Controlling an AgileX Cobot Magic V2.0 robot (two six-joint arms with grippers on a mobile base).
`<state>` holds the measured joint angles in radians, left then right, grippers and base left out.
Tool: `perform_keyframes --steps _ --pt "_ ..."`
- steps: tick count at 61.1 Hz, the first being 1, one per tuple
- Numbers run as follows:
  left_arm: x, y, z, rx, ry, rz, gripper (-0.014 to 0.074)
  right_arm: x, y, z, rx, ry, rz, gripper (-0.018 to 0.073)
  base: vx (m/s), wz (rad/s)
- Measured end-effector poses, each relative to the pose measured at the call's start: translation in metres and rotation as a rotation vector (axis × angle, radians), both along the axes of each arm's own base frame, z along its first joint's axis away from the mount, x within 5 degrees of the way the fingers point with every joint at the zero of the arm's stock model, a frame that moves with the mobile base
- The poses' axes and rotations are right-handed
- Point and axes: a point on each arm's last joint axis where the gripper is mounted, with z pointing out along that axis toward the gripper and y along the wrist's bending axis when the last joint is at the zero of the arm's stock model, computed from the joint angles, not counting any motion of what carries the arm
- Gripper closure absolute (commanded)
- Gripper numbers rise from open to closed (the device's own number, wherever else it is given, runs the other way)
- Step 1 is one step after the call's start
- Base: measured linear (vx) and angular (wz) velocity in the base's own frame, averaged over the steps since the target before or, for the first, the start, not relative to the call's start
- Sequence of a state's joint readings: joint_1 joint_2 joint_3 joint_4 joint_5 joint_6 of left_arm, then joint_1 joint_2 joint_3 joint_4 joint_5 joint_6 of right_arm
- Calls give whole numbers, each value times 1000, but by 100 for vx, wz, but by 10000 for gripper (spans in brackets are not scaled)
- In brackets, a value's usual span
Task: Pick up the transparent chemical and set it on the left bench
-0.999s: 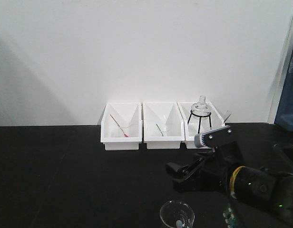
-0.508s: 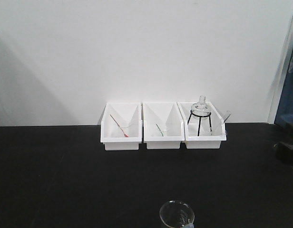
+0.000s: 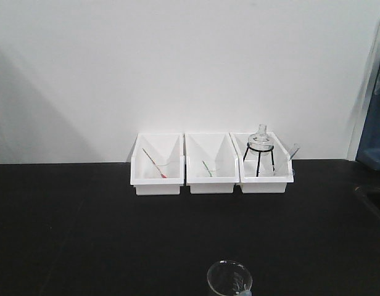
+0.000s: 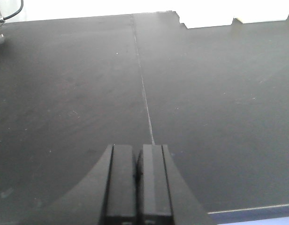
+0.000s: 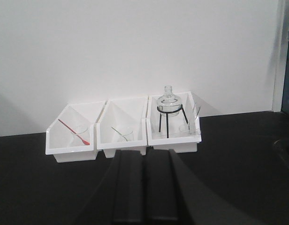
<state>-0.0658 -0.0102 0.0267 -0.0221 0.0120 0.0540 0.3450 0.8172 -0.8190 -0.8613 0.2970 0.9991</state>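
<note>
Fingers of the left gripper pressed flat together, nothing between them, poised over bare black worktop. Same for the right gripper: pads closed on each other, empty, aimed at the back wall from high over the bench.

Out from there, on the left bench, one transparent chemical standing upright at the near edge of the front view, cut off by the frame, well apart from the bins and free of both grippers. Already resting on the black surface, so placement looks done or nearly so.

Handling, as a judgement: thin glass, light, rigid, brittle, and slick against hard pads. Best taken across the cylindrical wall below the rim, away from the pouring lip, with modest squeeze. Something pale inside near the rim, possibly a dropper, though too little is visible to be sure.

Counts:
- One beaker in the open.
- Three white bins in a row against the wall.
- One round flask on a black tripod in the rightmost bin.
- One red-tipped stick in the leftmost bin.
- One greenish stick in the middle bin.
- Two grippers, both empty.
</note>
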Motion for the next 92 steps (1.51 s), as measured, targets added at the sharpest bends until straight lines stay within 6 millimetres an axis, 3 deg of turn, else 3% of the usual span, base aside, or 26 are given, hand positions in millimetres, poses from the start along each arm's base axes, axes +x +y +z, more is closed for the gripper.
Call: perform_keyframes --steps 15,26,39,44,53,92 --pt "0 0 0 0 0 0 600 -4 3 -14 -188 119 72 566 0 0" --pt "0 0 0 0 0 0 600 -24 -1 -43 -262 64 162 566 0 0" --pt "0 0 0 0 0 0 600 -67 -27 -110 -178 -36 14 566 0 0" --pt "0 0 0 0 0 0 600 -85 -32 -146 -177 -27 -26 566 0 0" --pt "0 0 0 0 0 0 600 -104 -35 -188 -154 -51 -49 566 0 0" --pt "0 0 0 0 0 0 600 -111 -36 -196 -120 -81 -55 566 0 0"
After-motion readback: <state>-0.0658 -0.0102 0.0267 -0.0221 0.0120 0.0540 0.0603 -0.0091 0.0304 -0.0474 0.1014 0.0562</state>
